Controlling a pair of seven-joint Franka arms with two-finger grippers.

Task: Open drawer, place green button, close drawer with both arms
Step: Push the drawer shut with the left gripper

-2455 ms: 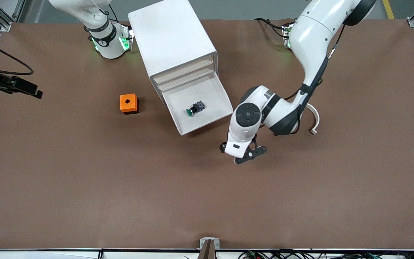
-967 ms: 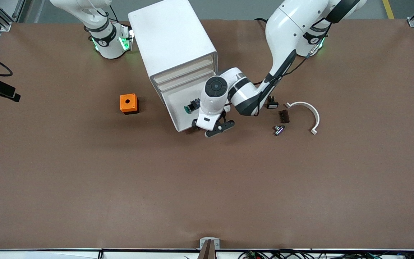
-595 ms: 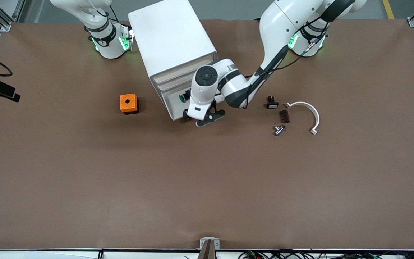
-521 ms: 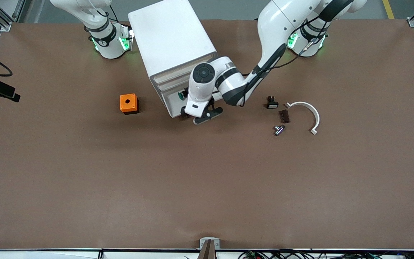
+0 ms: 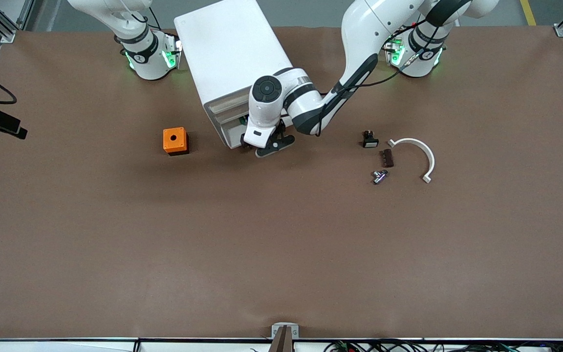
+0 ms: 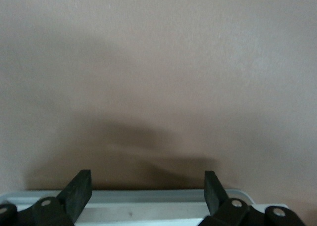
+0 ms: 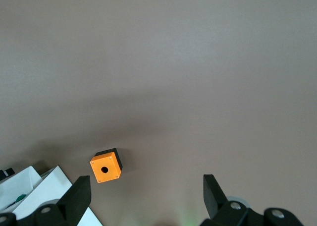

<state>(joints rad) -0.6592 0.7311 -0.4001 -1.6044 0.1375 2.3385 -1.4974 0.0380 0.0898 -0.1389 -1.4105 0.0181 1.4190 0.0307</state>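
So the left pincer (image 5: 262,146) sits spread wide against the front of the nearly shut drawer (image 5: 232,137) of the cabinet (image 5: 232,49) near the tabletop's (image 5: 281,244) robot-side edge, the green button (image 5: 244,120) barely peeking from inside, while the right pincer (image 7: 143,194) waits spread above the orange cube (image 5: 175,140).

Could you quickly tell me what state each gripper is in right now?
Left gripper: open, holding nothing, at the front of the drawer.
Right gripper: open, holding nothing, up over the table with the waiting right arm.

white drawer (image 5: 231,135) nearly shut, button (image 5: 244,120) inside
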